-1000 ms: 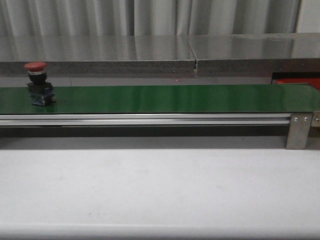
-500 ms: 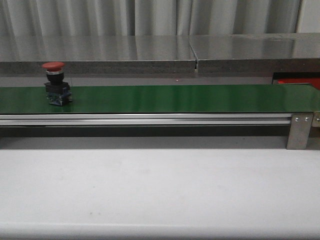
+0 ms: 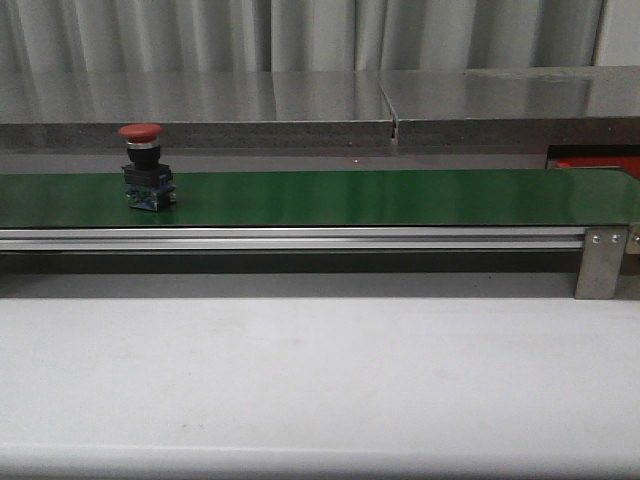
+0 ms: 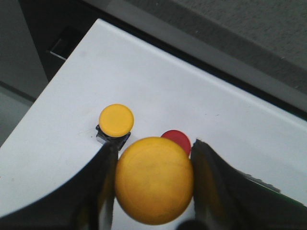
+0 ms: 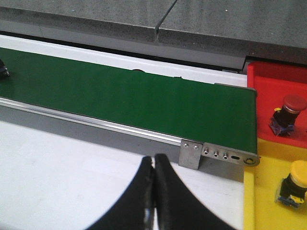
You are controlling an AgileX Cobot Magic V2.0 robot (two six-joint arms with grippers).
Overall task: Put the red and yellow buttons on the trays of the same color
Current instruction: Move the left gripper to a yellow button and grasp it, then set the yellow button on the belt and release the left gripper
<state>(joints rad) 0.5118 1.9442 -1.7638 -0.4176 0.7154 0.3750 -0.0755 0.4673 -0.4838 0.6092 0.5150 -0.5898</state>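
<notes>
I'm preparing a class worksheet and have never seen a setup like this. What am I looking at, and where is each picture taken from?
This is a two-armed robot that sorts push buttons by color. The front view looks forward over a white table to a green conveyor belt carrying a red button. The other two cameras sit on the wrists. The left gripper holds a yellow button; another yellow button stands on the table below. The right gripper is shut and empty, near a red tray and a yellow tray, each already holding one matching button.
</notes>
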